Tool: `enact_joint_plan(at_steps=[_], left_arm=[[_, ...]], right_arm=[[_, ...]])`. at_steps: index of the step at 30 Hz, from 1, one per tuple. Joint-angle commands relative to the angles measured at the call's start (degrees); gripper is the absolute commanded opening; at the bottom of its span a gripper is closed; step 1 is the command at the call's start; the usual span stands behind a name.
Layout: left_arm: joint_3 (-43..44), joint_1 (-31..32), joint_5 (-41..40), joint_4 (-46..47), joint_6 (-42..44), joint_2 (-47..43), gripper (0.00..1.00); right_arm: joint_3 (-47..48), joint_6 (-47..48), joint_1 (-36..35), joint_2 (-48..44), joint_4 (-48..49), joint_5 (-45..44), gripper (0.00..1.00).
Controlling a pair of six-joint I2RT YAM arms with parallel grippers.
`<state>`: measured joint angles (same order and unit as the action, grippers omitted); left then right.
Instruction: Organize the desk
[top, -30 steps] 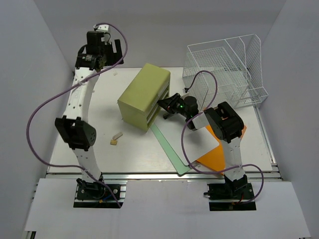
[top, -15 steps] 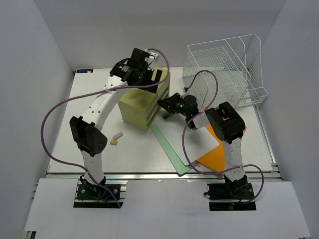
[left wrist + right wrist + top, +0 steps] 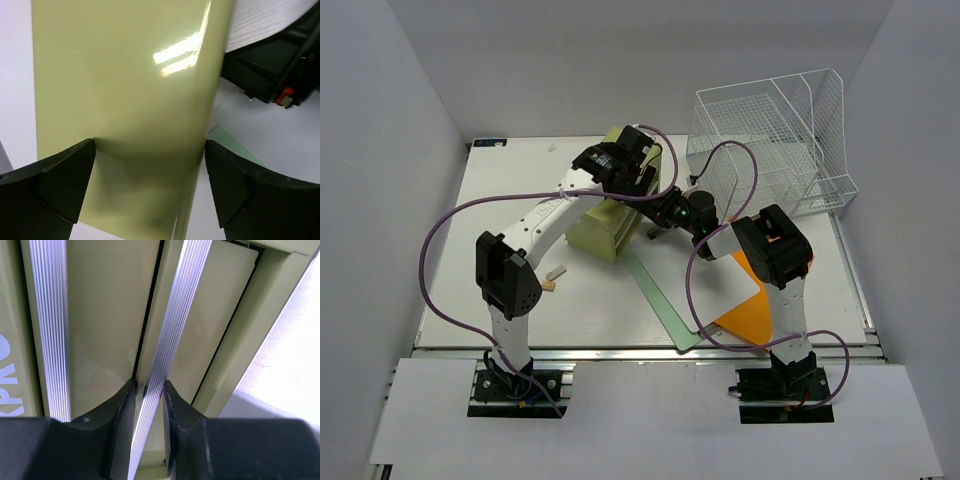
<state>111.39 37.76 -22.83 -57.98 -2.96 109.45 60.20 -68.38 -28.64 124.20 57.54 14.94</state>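
Observation:
The white desk (image 3: 510,215) carries an olive-green drawer box (image 3: 588,226) at its middle. My left gripper (image 3: 638,172) hovers over the box's top (image 3: 125,75), fingers (image 3: 55,185) spread wide on either side of it, holding nothing. My right gripper (image 3: 648,212) is at the box's front face. In the right wrist view it (image 3: 149,390) is shut on a silver ribbed drawer handle (image 3: 172,330); a second ribbed handle (image 3: 50,325) runs beside it on the left.
A green sheet (image 3: 660,295), a white paper (image 3: 735,270) and an orange sheet (image 3: 755,312) lie overlapped front right. A white wire tray rack (image 3: 770,140) stands back right. A small beige piece (image 3: 553,277) lies front left. The silver rail (image 3: 620,350) edges the front.
My left arm has swung from the far left back corner rightward to above the drawer box. My right gripper has stayed at the box's front.

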Motion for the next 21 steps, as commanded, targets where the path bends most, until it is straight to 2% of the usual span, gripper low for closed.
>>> enact_joint_plan(at_steps=[1,3,9,21], left_arm=[[-1.4,-0.2,-8.7,-1.6,-2.3,2.2,0.98],[-0.7,-0.2,-12.0,-3.4,-4.2,4.7,0.98],[-2.7,-0.3,-14.8,-2.9,-4.6,7.9,0.98],[-1.6,-1.6,-13.6,-3.5,-5.8,11.0,0.95]], right_arm=[[-1.6,3.4,0.4,-1.3,-3.8,-0.7,0.0],[-2.3,3.3,0.7,-1.8,-3.7,-0.5,0.0],[-3.6,3.4,1.7,-2.6,-3.3,0.6,0.0],[-12.4,6.9,4.6,-10.0,-4.5,3.0,0.0]])
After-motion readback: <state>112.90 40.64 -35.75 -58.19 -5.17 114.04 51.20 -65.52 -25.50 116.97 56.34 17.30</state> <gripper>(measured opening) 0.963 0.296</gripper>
